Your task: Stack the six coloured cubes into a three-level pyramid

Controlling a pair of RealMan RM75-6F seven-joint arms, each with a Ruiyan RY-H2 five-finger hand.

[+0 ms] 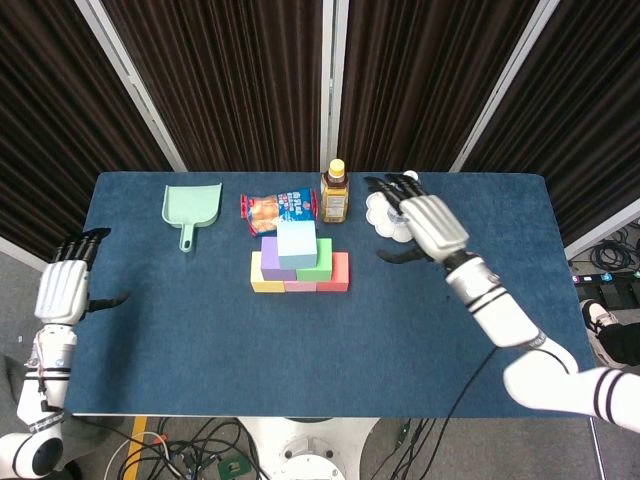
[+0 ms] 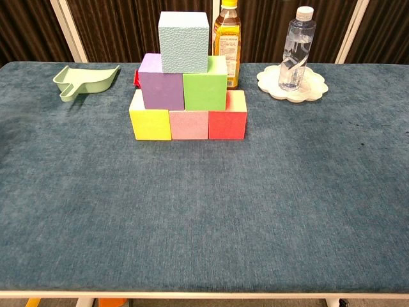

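The six cubes stand as a pyramid in the middle of the blue table. Yellow cube [image 2: 149, 118], pink cube [image 2: 188, 124] and red cube [image 2: 227, 117] form the bottom row. Purple cube [image 2: 161, 85] and green cube [image 2: 205, 84] sit on them, and the light blue cube [image 2: 184, 41] [image 1: 296, 243] tops the stack. My right hand [image 1: 428, 225] hovers open to the right of the pyramid, well apart from it. Open too, my left hand [image 1: 65, 287] hangs over the table's left edge. Neither hand shows in the chest view.
A green dustpan [image 2: 83, 80] lies at the back left. A snack packet [image 1: 279, 209] and a brown bottle [image 2: 227, 35] stand just behind the pyramid. A water bottle [image 2: 296, 48] stands on a white plate [image 2: 312, 91] at the back right, under my right hand.
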